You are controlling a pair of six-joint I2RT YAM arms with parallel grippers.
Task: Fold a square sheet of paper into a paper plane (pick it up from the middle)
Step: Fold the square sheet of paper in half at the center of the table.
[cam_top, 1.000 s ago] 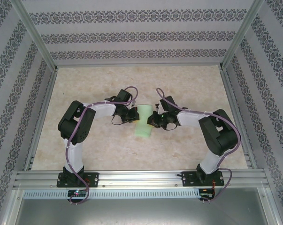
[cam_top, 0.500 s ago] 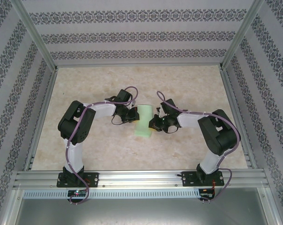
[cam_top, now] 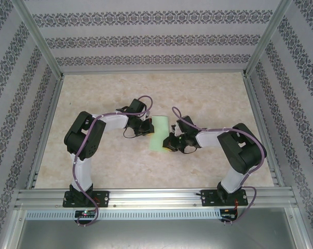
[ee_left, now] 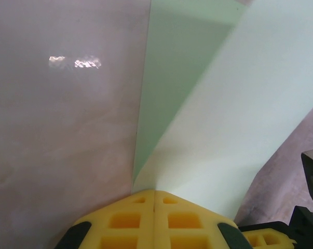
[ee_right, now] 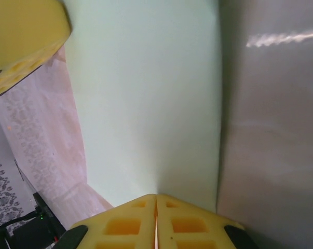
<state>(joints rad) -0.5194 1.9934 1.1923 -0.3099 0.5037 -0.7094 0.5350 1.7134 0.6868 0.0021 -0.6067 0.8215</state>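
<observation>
From the top, the left gripper (cam_top: 145, 127) sits at the left edge of the green paper (cam_top: 159, 130), which lies mid-table as a narrow upright strip rather than a square, so it's folded over. The table (cam_top: 104, 93) is a glossy beige marbled surface, boxed in by an aluminium frame (cam_top: 156, 196) and damask-pattern walls (cam_top: 156, 41). In the left wrist view the left gripper (ee_left: 154, 193) has its yellow waffle-grid fingers (ee_left: 125, 220) pressed flat together with the paper's edge pinched between them. The green paper (ee_left: 249, 104) fans out from there as a pale smooth flap over a shadier green layer, with crisp straight edges. On the right side of the strip, near its lower end, is the right gripper (cam_top: 170, 143). Its own camera shows this: the right gripper (ee_right: 156, 197) is closed tight and pressing down along the green paper (ee_right: 146, 104), with no gap between the pads, and the sheet is matte, flat and uncreased here. One yellow pad (ee_right: 21, 41) of the left gripper pokes in at the top left corner, and shiny table (ee_right: 270, 129) runs down the right.
</observation>
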